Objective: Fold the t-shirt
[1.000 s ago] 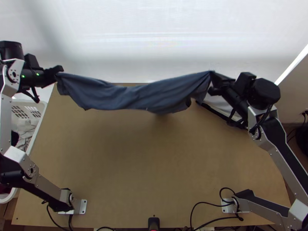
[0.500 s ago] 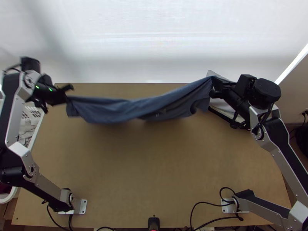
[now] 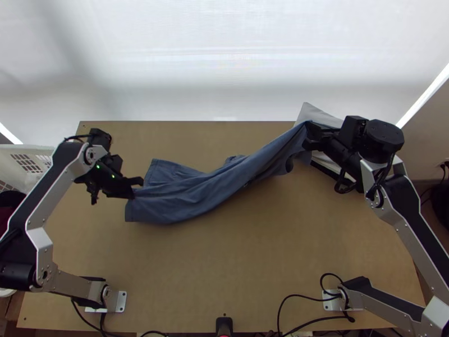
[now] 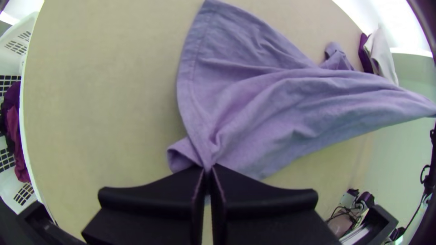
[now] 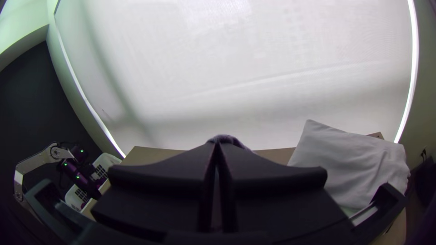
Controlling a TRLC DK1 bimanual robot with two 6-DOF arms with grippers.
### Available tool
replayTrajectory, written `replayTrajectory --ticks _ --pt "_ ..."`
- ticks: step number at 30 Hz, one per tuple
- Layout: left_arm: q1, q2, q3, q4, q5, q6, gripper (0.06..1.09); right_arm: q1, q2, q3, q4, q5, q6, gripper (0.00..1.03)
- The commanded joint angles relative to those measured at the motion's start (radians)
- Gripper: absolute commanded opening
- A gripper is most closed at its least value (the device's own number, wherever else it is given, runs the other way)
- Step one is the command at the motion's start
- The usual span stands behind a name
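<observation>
The blue-grey t-shirt (image 3: 191,194) stretches in a gathered band between the two grippers, its left part spread low over the table's left half and its right end raised. My left gripper (image 3: 137,188) is at its left end; in the left wrist view the left gripper (image 4: 208,170) is shut on the hem of the shirt (image 4: 254,100), whose loose corner fans out beyond. My right gripper (image 3: 310,129) is at the far right of the table, shut on the shirt's other end. In the right wrist view a bit of shirt (image 5: 227,138) pokes out at the right gripper's (image 5: 218,145) tips.
Folded white and dark cloth (image 3: 320,117) lies at the table's far right corner, beneath and beside the right gripper. A white basket (image 3: 25,163) with clothes stands off the left edge. Bare wooden table (image 3: 224,258) extends nearer the bases.
My left gripper has come down and toward the right and near side with its end of the shirt. The shirt's left part has lowered and spread out. The right gripper has barely shifted.
</observation>
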Motion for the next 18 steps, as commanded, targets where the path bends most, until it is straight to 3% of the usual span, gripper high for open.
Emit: replayTrajectory --ticks 1,10,18 --pt "0.021 0.018 -0.035 0.030 -0.005 0.027 0.10 0.005 -0.023 -0.028 0.006 0.002 0.007 0.03" --pt "0.138 0.314 0.218 0.111 -0.008 -0.062 0.10 0.010 -0.030 -0.129 0.055 0.002 0.007 0.03" --pt "0.145 0.657 0.634 0.024 -0.004 -0.197 0.10 0.037 -0.038 -0.215 0.093 0.002 0.030 0.03"
